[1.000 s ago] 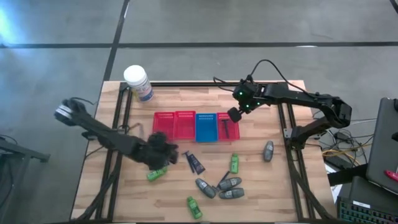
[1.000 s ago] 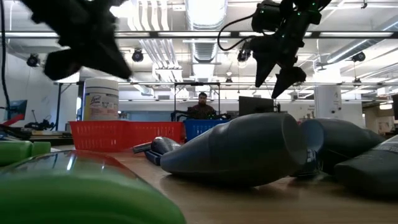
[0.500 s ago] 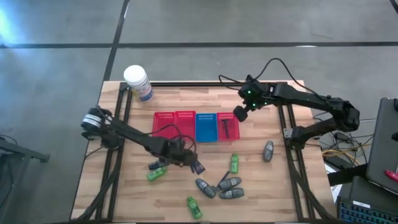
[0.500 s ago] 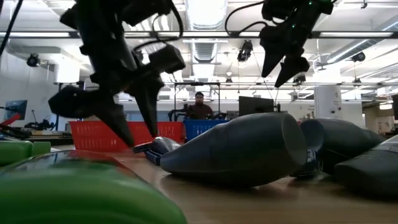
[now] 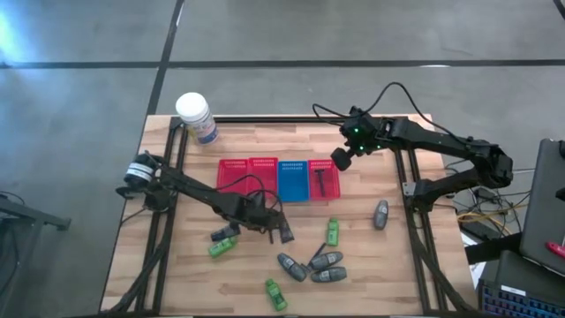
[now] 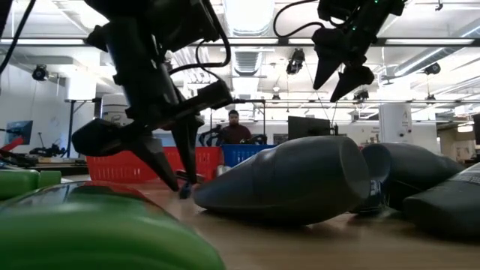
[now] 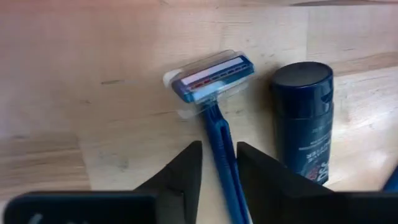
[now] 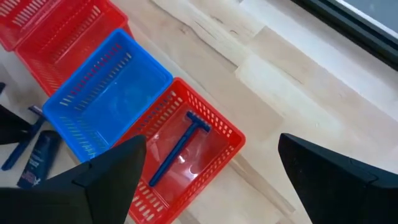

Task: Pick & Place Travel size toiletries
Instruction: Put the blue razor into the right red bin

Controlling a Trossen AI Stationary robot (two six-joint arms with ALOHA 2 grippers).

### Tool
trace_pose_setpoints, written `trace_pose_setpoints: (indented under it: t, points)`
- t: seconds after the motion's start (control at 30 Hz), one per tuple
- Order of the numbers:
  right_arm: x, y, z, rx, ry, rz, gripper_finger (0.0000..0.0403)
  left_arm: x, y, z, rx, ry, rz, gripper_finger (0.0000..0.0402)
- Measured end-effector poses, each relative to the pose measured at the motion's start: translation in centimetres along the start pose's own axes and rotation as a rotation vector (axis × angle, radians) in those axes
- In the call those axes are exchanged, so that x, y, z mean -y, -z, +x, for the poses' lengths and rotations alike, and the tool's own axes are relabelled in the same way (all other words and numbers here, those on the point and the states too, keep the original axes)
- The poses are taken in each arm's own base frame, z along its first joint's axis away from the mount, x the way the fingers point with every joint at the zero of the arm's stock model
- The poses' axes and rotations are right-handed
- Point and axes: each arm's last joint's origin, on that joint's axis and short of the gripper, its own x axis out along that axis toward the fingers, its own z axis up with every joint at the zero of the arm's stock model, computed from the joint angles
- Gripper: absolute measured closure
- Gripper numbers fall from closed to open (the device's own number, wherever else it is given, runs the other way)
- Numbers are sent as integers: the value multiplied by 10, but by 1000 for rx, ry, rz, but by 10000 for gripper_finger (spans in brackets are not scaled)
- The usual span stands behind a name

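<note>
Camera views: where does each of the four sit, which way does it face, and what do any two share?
High: overhead, straight down on the table; both arms show.
Low: table height, level into the room; both tools hang in from above.
Left wrist: over the left tool, fingers either side of a blue razor, next to a dark tube.
Right wrist: over the open right tool, above the red basket holding a second razor.
Shared: high and right wrist both show the blue basket.

— What sort of place was it?
— A lab or workshop: exposed ceiling ducts (image 6: 247, 56), strip lights, a polished concrete floor (image 5: 282, 35), and a person (image 6: 233, 132) seated at monitors behind the wooden table (image 5: 397, 274).
</note>
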Motion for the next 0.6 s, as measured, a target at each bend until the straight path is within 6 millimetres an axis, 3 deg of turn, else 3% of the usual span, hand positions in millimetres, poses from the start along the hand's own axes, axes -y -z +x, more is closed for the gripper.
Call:
trace_pose_setpoints:
  t: [0.23,0.4,0.6]
  points:
    - [0,2,2,-6,1,9,53,-1,-1,1,20,-5,47,380]
    - [1,7,7,-36,-21,7,60,3,-2,-2,43,8,48,395]
    - [0,16,12,-116,-154,13,70,14,3,-40,88,51,93,399]
